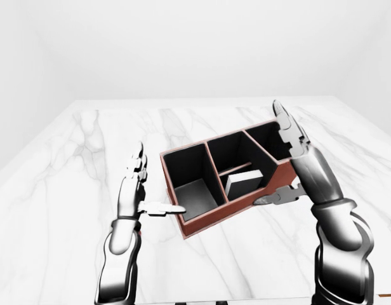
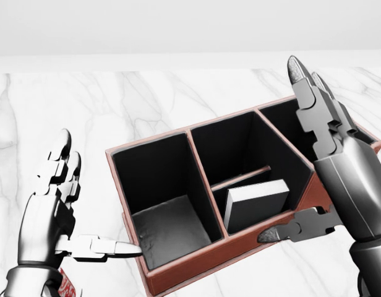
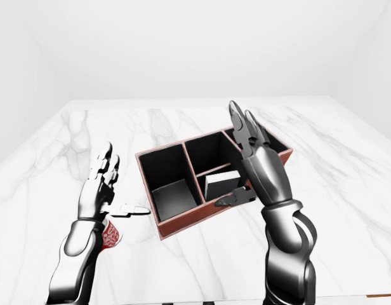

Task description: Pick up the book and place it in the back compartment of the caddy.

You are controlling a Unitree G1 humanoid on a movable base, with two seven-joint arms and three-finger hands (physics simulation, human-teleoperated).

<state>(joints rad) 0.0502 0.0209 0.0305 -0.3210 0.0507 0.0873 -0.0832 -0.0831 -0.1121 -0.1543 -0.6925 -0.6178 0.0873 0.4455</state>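
Already the book [image 2: 255, 204] stands inside the caddy [image 2: 196, 263], in the nearer part of its middle section, below the thin divider in the head view (whether that counts as the back compartment I cannot say for sure). Both my hands are open and hold nothing: my left hand [image 2: 54, 204] hovers beside the caddy's left wall with its thumb reaching toward the rim, my right hand [image 2: 320, 161] stands over the right end, thumb close to the near wall. The risk, as I judge it, is a careless withdrawal: a thumb catching the rim could drag or tip the caddy across the marble worktop [image 1: 75, 165] and topple the book.
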